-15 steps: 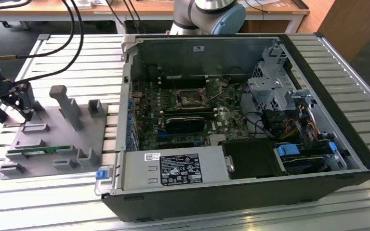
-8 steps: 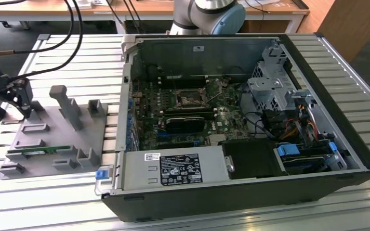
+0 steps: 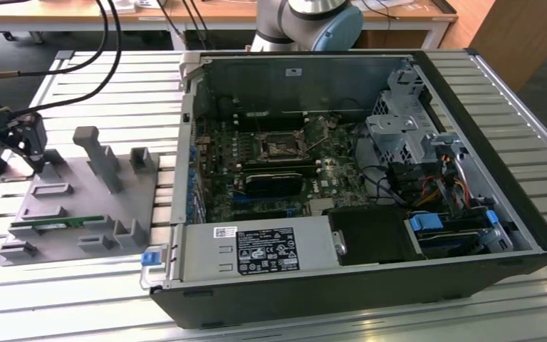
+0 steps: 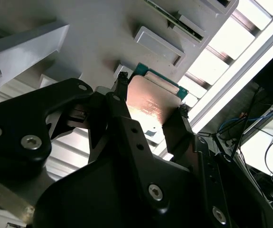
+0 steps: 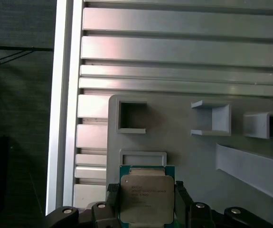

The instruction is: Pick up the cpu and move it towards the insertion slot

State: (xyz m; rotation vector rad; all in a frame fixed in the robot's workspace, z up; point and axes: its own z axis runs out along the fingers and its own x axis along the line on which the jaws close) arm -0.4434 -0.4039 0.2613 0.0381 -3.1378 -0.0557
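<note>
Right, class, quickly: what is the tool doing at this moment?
Tool: closed on the cpu, gripping two opposite edges.

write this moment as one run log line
gripper: shut on cpu | cpu: over grey fixture tray | insertion slot: inside open computer case, apart from gripper

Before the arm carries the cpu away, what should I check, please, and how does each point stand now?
1. The cpu sits centred in the gripper: ok.
2. Both fingers touch the cpu edges: ok.
3. The cpu is lifted clear of the grey fixture plate: cannot tell.
4. The insertion slot has a dark centre and looks free: ok.
5. The computer case side is open: ok.
</note>
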